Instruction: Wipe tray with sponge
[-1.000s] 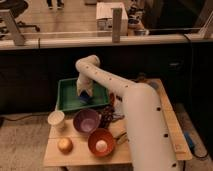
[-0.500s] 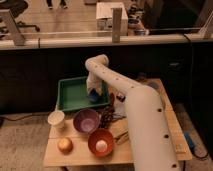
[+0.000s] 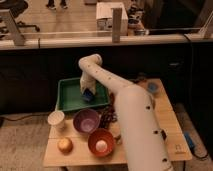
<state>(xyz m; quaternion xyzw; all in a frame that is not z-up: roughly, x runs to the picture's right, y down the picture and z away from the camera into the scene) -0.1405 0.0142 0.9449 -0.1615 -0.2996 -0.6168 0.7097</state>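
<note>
The green tray lies at the back left of the wooden table. My white arm reaches from the lower right up and over to it. My gripper points down into the tray's right half and presses a small blue sponge against the tray floor. The sponge shows just under the gripper tip, a little right of the tray's middle.
In front of the tray stand a white cup, a purple bowl, an orange bowl with a pale ball in it, and an orange fruit. A small blue cup-like object sits at the table's back right. A dark wall rises behind.
My gripper with the sponge has slid a little to the right in the tray, then back left, close to where it started.
</note>
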